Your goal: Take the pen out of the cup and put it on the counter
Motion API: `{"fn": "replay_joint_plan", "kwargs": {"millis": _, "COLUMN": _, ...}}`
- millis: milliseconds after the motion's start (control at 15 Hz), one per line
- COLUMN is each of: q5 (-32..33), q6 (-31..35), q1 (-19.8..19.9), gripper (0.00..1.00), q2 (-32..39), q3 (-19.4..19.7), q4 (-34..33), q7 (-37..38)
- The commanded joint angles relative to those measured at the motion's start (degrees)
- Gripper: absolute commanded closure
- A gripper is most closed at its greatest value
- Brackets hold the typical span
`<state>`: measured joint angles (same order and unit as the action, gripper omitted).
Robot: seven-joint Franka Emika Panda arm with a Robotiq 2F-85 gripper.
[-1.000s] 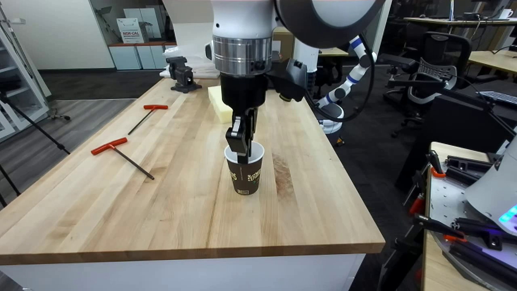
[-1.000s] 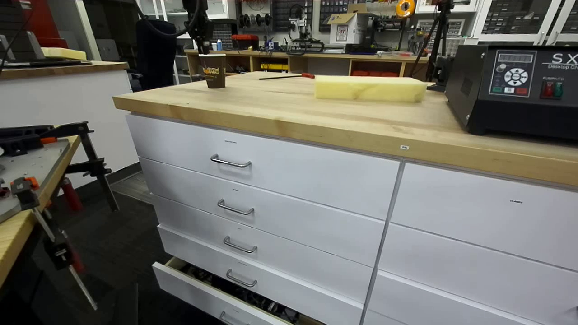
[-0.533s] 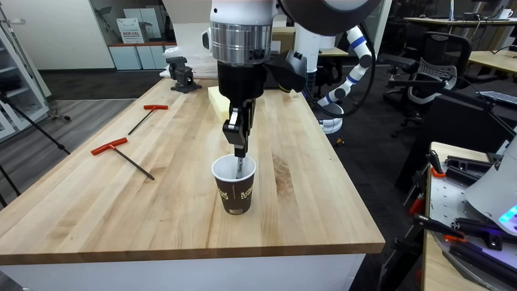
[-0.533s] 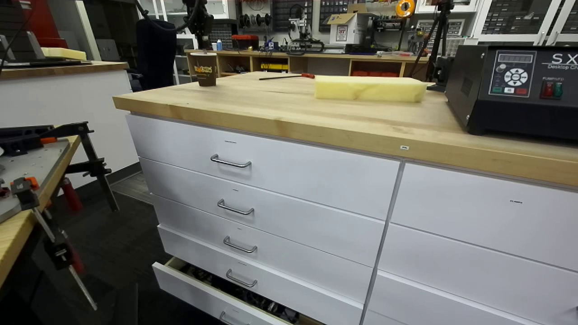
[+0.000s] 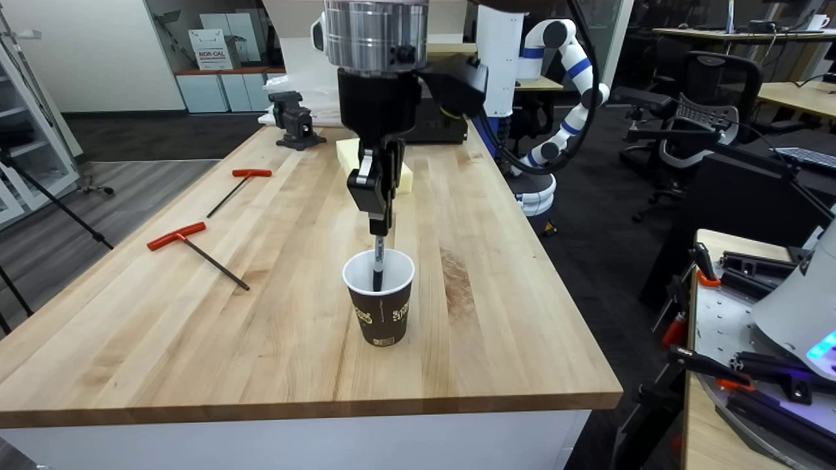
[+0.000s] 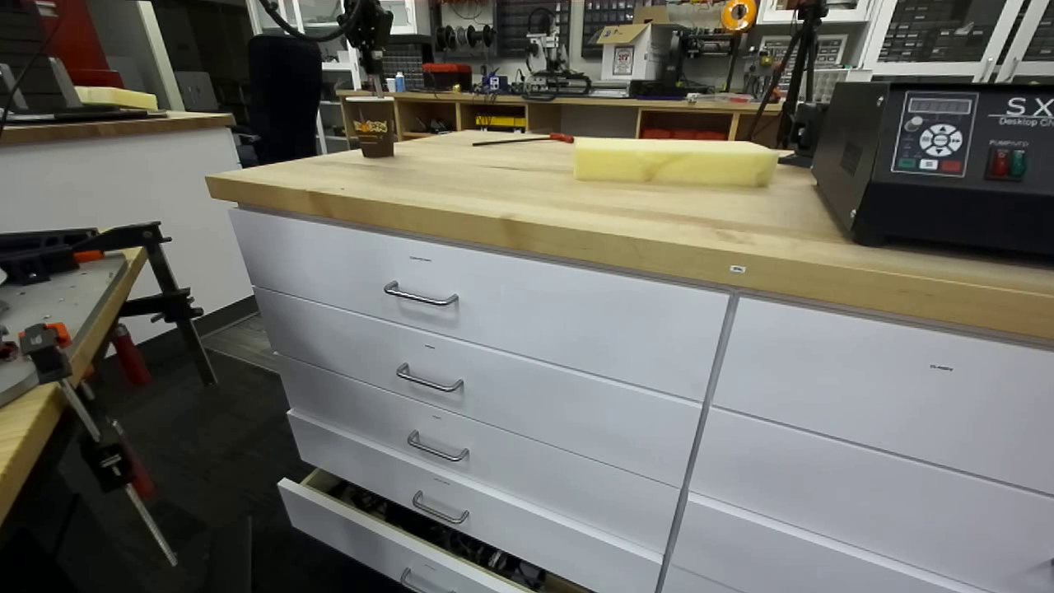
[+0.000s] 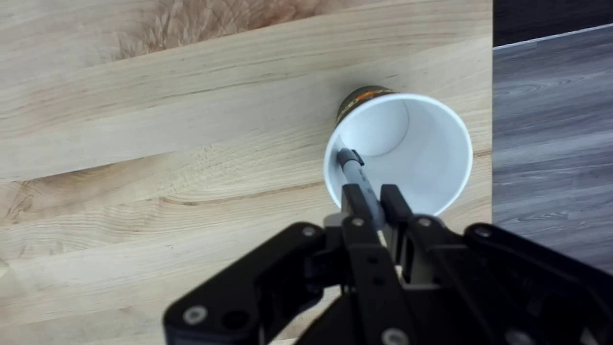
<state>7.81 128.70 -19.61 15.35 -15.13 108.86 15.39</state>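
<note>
The pen [image 5: 378, 262] is thin and grey with a dark lower end. My gripper [image 7: 373, 199] is shut on the pen's upper end, with one finger on each side. The pen also shows in the wrist view [image 7: 357, 172], slanting into the cup's mouth near its inner wall. The cup [image 5: 385, 320] is dark brown with a white rim and stands upright on the wooden counter [image 5: 281, 352]. My gripper [image 5: 379, 228] is above the cup's rim. The pen's dark end is still within the rim's outline; how deep I cannot tell. The cup [image 6: 377, 138] stands near the counter's end.
Two red-handled T-shaped tools [image 5: 176, 236] [image 5: 251, 173] lie on the counter. A yellow block [image 5: 403, 179] lies behind the gripper. A small black vise [image 5: 296, 121] stands farther back. A black control box [image 6: 947, 165] stands on the counter.
My gripper has risen out of the cup with the pen, so more of the pen shows. The cup shifted towards the counter's near edge between the two earlier moments and has stayed there since.
</note>
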Motion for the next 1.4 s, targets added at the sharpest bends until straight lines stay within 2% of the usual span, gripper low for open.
{"fn": "replay_joint_plan", "kwargs": {"millis": 0, "q5": -0.1, "q6": -4.2, "q1": -0.2, "gripper": 0.97, "q2": -1.5, "q3": 0.5, "q4": -2.2, "q7": -1.7}}
{"fn": "replay_joint_plan", "kwargs": {"millis": 733, "q5": 0.4, "q6": -12.7, "q1": 0.7, "gripper": 0.97, "q2": -3.0, "q3": 1.6, "q4": -13.5, "q7": -4.6}}
{"fn": "replay_joint_plan", "kwargs": {"millis": 1333, "q5": 12.6, "q6": -9.0, "q1": 2.2, "gripper": 0.97, "q2": -4.9, "q3": 6.3, "q4": -8.5, "q7": -0.9}}
